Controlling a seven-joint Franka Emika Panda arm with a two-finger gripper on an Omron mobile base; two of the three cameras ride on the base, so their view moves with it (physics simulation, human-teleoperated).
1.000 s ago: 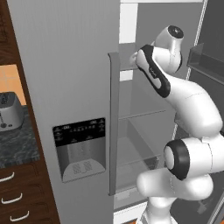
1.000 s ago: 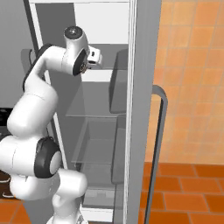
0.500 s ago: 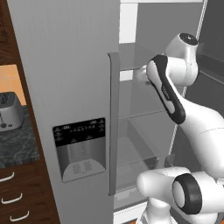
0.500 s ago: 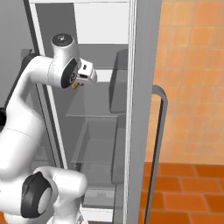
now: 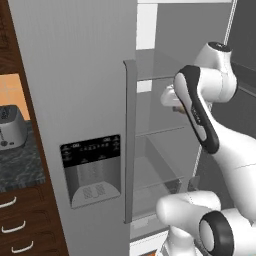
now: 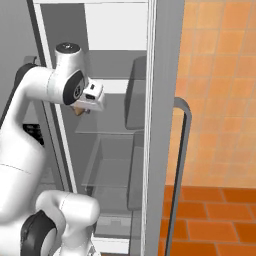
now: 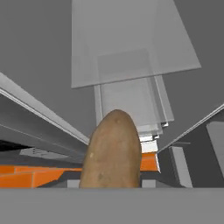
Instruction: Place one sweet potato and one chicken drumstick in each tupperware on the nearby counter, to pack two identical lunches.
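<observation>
The open fridge (image 6: 115, 150) dominates: its closed grey door (image 5: 75, 100) with the dispenser stands to the arm's left, the swung-out door (image 6: 162, 125) with its curved handle to the right. The counter (image 5: 17, 162) lies well apart, far left past the closed door, with a toaster (image 5: 10, 127) on it. The arm reaches between the two doors at the height of an upper glass shelf (image 6: 107, 127). The pincer (image 6: 82, 109) pinches the sweet potato (image 7: 113, 151), whose long axis runs along the fingers, pointing away from the hand. I judge the way out to be narrow: door edges flank both sides, so the hand should back straight out before swinging left toward the counter.
</observation>
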